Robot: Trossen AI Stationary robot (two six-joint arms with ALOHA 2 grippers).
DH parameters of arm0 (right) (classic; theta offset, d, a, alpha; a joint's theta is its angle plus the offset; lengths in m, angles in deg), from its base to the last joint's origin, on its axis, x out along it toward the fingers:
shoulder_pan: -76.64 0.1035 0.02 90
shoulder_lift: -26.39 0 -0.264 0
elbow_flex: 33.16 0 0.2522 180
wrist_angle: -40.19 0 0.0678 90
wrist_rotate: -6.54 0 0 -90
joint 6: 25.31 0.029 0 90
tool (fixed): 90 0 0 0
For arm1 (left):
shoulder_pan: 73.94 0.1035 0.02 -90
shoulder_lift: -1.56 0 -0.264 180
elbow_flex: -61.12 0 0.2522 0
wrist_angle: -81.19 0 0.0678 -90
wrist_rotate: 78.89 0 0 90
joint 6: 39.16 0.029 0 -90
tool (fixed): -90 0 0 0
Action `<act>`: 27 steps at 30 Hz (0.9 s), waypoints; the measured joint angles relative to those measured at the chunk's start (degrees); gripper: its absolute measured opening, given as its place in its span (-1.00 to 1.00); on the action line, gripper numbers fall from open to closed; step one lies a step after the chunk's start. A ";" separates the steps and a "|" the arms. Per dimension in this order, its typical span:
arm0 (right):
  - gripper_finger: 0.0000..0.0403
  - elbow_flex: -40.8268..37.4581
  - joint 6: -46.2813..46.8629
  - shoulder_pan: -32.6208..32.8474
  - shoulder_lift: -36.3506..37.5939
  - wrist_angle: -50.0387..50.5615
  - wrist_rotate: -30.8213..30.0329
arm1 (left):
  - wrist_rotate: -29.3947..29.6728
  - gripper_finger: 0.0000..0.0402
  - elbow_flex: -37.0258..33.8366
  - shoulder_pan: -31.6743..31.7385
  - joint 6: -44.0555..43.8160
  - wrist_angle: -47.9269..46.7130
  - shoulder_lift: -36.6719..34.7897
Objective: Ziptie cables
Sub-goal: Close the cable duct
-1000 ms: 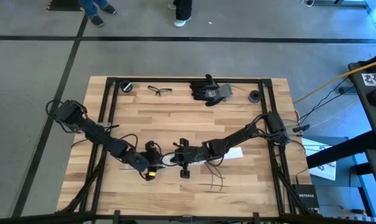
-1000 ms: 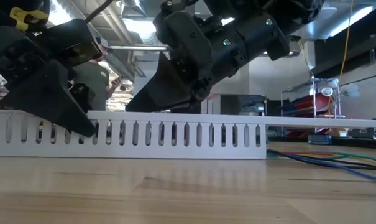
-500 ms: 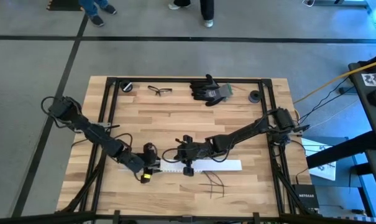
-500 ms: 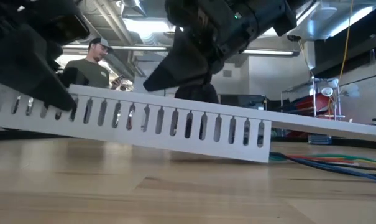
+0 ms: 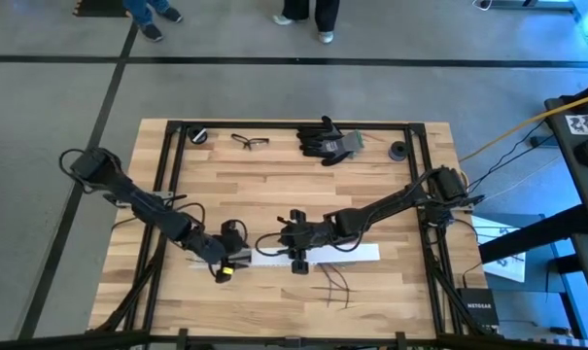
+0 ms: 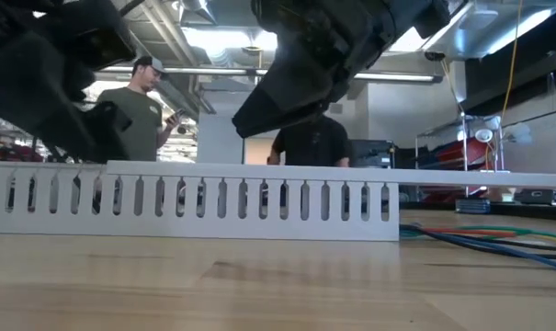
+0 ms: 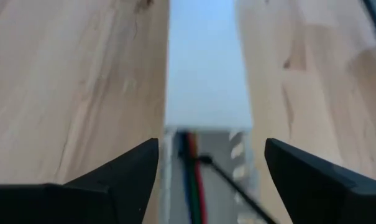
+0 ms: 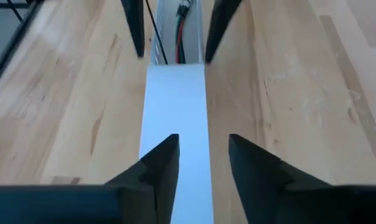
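A long white slotted duct [image 5: 352, 254] [image 6: 213, 198] lies level on the table, with a flat white cover [image 8: 175, 99] [image 7: 206, 74] over most of it. Green, red and black cables [image 7: 191, 180] [image 8: 178, 25] run inside its uncovered left end. More thin cables [image 5: 334, 285] [image 6: 480, 241] lie loose on the wood by its near side. My left gripper [image 5: 237, 255] [image 7: 209, 146] is open, one finger on either side of the duct's left end. My right gripper [image 5: 279, 248] [image 8: 203, 140] [image 6: 245, 119] is open and hovers over the cover, pointing along it toward the left gripper.
Black gloves [image 5: 328, 141], safety glasses [image 5: 250, 142] and two small black round parts [image 5: 198, 134] [image 5: 398, 151] lie near the far edge. A black frame [image 5: 172, 156] runs around the tabletop. People stand beyond the far edge [image 6: 140, 110]. Bare wood lies between the duct and the gloves.
Half a second ago the duct was tipped, its left end raised off the table; now it lies level again. The left gripper has shifted slightly toward the table's left edge and risen a little. The right gripper has moved a little toward the far edge and stands higher over the cover.
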 joint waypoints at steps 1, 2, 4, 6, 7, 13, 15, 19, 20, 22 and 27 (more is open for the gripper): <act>-0.35 -0.02 0.08 0.00 0.00 0.09 -0.06 | 0.05 0.39 0.00 -0.56 -0.92 -1.88 -0.72; -0.33 -0.02 0.25 0.00 0.00 -0.06 -0.08 | 0.24 0.39 0.00 -1.14 -1.88 -3.08 -1.37; -0.29 -0.02 0.61 -0.02 0.04 -0.28 -0.10 | 1.39 0.39 0.00 -2.37 -3.09 -4.64 -2.60; -0.23 -0.01 0.74 -0.02 0.00 -0.58 -0.13 | 3.47 0.39 0.00 -3.44 -3.11 -5.27 -3.28; -0.19 0.00 1.40 -0.02 -0.11 -0.68 -0.56 | 4.51 0.39 0.00 -3.80 -2.91 -5.10 -3.30; -0.02 0.00 2.83 0.02 -0.24 -0.81 -2.41 | 6.80 0.39 0.00 -4.50 -2.47 -4.38 -3.32; -0.01 0.00 2.00 0.02 -0.24 -0.87 -2.53 | 7.49 0.39 0.00 -4.56 -2.68 -4.35 -3.32; -0.02 0.00 1.63 0.02 -0.24 -1.05 -2.33 | 7.94 0.39 0.00 -4.95 -2.68 -4.15 -3.32; -0.02 0.00 1.63 0.02 -0.24 -1.06 -2.09 | 8.20 0.39 0.00 -5.19 -2.68 -4.05 -3.32; -0.02 0.00 1.61 0.04 -0.24 -1.50 -2.09 | 8.95 0.39 0.00 -5.99 -3.04 -3.94 -3.32; -0.02 0.00 1.55 0.04 -0.24 -3.66 -1.55 | 11.81 0.39 0.00 -8.83 -4.77 -3.94 -3.32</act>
